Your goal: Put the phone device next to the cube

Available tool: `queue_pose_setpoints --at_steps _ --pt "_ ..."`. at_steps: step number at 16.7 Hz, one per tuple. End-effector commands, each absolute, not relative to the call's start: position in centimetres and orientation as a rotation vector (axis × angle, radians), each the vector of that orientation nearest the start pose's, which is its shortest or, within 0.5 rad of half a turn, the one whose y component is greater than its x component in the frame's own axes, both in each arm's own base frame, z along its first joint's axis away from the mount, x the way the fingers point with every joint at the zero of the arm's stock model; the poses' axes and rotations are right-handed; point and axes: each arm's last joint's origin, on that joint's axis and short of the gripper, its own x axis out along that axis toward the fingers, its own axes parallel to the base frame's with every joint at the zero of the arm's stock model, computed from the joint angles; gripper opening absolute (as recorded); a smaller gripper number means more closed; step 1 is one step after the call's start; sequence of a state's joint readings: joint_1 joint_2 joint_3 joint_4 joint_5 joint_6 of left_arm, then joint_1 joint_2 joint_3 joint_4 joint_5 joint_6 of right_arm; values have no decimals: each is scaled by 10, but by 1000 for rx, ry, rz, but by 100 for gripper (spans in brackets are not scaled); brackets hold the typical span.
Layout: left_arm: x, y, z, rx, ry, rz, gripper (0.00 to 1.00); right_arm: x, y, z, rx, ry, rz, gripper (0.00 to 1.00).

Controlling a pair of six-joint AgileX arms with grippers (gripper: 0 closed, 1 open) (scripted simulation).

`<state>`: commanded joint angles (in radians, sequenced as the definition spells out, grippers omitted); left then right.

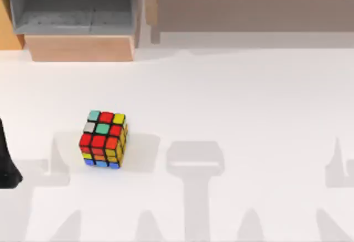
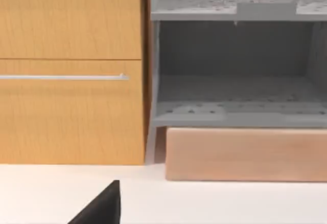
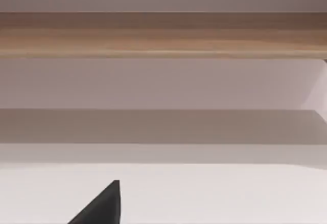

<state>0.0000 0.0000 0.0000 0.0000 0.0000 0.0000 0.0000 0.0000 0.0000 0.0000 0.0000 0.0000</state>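
Left tool [image 1: 6, 164] parked at the tabletop's [image 1: 232, 98] left edge, just a dark sliver, grip state impossible to tell; same for the right tool [image 3: 99, 206], a dark wedge low in the right wrist view. Cube [image 1: 103, 139] sitting on the tabletop, left of centre, well apart from the left tool. Grey shelf unit [image 1: 72, 7] and wooden cabinet [image 2: 71, 70] behind, far side.

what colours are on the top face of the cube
Mostly red, plus teal, yellow and one white sticker on the cube; clearest in the top view.
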Motion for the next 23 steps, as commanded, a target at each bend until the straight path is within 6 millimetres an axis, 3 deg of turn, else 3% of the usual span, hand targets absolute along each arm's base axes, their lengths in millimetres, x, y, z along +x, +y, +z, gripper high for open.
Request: queue_pose_setpoints --at_steps 6,11,17,23 --pt "106 -1 160 0 0 0 100 108 -8 174 -27 85 -68 100" --pt "106 -1 160 0 0 0 100 129 -34 202 -60 411 -224 100" --pt "106 -1 160 0 0 0 100 177 -104 200 45 986 -367 100" --pt "106 -1 160 0 0 0 100 197 -188 172 249 1366 -401 100"
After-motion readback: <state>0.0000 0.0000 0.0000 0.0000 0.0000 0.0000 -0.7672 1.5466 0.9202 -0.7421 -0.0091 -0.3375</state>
